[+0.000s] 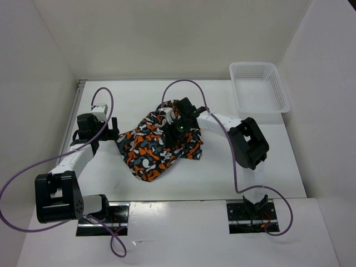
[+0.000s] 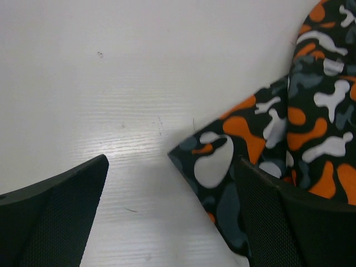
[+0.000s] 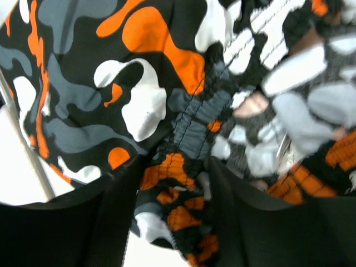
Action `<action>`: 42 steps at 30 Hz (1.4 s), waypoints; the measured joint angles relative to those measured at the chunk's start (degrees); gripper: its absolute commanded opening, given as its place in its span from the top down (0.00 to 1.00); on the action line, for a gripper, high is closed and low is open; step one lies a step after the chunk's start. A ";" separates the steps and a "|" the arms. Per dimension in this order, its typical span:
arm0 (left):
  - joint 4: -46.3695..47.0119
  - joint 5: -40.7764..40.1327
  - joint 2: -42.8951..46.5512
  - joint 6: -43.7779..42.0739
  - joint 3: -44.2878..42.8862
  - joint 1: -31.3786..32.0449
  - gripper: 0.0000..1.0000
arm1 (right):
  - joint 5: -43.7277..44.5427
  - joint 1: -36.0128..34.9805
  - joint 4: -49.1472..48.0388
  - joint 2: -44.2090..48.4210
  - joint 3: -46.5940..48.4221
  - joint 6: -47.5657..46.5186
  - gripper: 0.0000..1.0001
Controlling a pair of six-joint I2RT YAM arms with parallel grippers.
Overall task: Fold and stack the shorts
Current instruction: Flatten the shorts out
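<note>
A white plastic mesh basket (image 1: 237,89), rectangular with a flared rim, sits upright at the far right corner of a white, faintly grained table top (image 1: 222,167). Plain white walls (image 1: 167,39) enclose the table at the back and both sides.

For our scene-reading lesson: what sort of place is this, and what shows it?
Probably a robotics lab test cell: a white table boxed in by white panels, a left arm and right arm bolted at its near edge trailing purple cables, and shorts and a mesh basket laid out.
</note>
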State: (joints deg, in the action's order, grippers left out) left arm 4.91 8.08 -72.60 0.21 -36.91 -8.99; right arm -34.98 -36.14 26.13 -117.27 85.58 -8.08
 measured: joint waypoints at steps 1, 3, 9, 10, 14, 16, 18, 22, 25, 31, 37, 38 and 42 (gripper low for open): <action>-0.09 0.37 -0.20 0.00 -0.39 0.00 0.00 | -0.15 0.00 0.46 1.64 -2.12 -0.42 0.38; -0.26 1.29 -0.66 0.02 -1.14 0.00 0.00 | -0.46 0.00 0.70 4.28 -5.27 -0.90 0.46; -2.40 5.44 -0.72 0.02 -2.01 0.00 0.00 | -1.44 0.00 0.50 6.34 -8.26 -3.02 0.92; -3.45 6.67 -0.72 0.02 -2.03 0.00 0.00 | -1.49 0.00 0.59 6.36 -8.68 -3.56 1.00; -9.14 8.48 -0.72 0.02 -2.08 2.56 0.00 | -0.61 0.00 1.68 7.72 -9.40 -6.19 1.00; -9.64 6.45 -0.66 0.00 -1.46 4.37 0.00 | 0.37 0.00 3.34 10.05 -9.44 -7.96 1.00; -9.81 4.11 -0.63 0.00 -0.50 4.87 0.00 | 1.20 0.02 4.85 13.46 -9.44 -9.31 1.00; -12.31 2.34 -2.32 0.02 -0.35 6.19 0.00 | 1.95 0.02 7.19 21.62 -9.44 -11.23 1.00; -13.64 1.51 -4.04 0.02 -0.22 10.01 0.00 | 2.27 0.02 8.31 26.01 -9.44 -11.63 1.00; -15.69 -0.09 -4.92 0.00 1.11 12.44 0.08 | 3.69 0.02 9.46 27.96 -9.84 -12.63 1.00; -18.62 -1.18 -5.38 -0.02 1.18 15.39 0.42 | 5.05 0.42 10.16 27.96 -10.27 -13.18 1.00; -18.84 -1.46 -5.38 0.09 1.22 16.06 0.50 | 5.18 0.50 10.16 27.96 -10.27 -13.27 1.00; -18.91 -0.79 -5.38 0.07 1.68 18.67 1.00 | 5.77 1.09 10.14 27.96 -10.27 -13.25 1.00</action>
State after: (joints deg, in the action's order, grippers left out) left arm -14.00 7.29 -77.97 0.27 -35.22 9.67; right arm -29.21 -35.05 36.27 -89.32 75.31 -21.32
